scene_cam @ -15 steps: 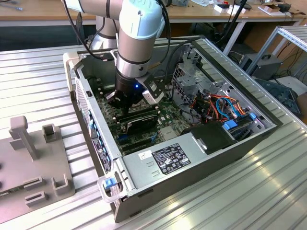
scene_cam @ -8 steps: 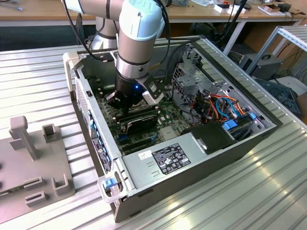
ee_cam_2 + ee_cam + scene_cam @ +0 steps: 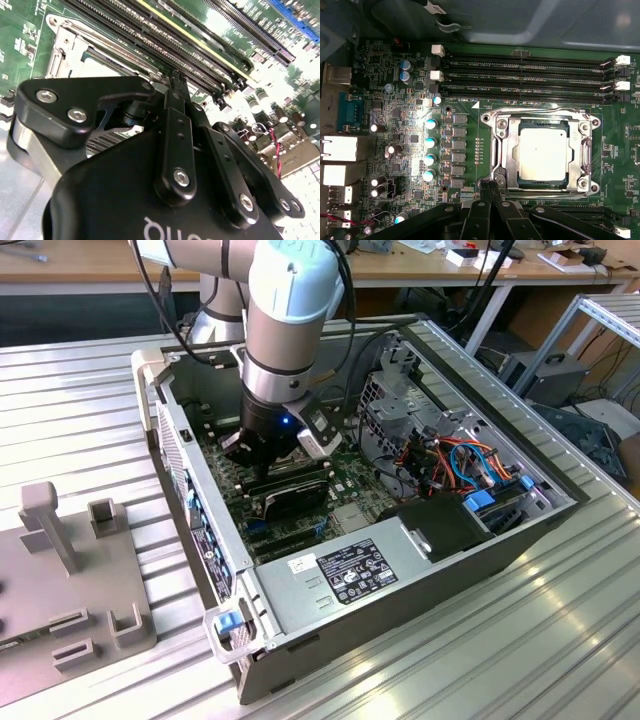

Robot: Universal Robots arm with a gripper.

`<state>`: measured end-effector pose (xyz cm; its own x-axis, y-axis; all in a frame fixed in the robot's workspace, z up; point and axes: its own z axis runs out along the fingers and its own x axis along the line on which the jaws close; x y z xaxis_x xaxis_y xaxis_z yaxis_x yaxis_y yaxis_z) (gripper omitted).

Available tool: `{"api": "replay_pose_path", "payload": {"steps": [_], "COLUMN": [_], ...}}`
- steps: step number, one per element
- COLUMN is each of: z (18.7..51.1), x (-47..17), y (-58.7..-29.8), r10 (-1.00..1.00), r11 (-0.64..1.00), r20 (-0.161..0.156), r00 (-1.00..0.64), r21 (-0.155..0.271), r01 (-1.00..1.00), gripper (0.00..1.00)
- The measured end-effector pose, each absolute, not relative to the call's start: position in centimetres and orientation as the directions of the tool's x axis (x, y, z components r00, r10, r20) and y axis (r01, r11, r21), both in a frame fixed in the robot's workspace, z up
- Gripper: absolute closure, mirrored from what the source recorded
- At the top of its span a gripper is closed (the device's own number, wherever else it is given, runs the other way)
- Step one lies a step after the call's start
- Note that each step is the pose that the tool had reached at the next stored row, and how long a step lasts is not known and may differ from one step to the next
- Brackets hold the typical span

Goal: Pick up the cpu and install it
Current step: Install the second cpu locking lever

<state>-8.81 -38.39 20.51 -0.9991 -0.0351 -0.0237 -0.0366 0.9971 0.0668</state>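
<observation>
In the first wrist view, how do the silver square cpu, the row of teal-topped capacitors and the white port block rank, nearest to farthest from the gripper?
1. The silver square cpu, seated inside the metal socket frame, just past the gripper.
2. The row of teal-topped capacitors, out on the green board.
3. The white port block, at the board's edge.

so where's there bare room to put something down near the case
The ribbed metal table is free on the exterior view's right of the computer case. Its left holds the grey fixture. Inside the case, cables and the end effector crowd it.
</observation>
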Motion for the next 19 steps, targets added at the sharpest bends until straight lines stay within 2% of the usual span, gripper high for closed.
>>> {"api": "replay_pose_path", "payload": {"steps": [5, 19], "z": [21.36, 21.16], "x": [-8.81, -9.31], "y": [-38.38, -38.18], "r10": [-0.035, -0.035], "r11": [0.997, 0.997], "r20": [-0.024, -0.041], "r00": [-0.999, -0.999], "r21": [0.066, 0.066], "r01": [-0.037, -0.038], "gripper": [0.89, 0.89]}}
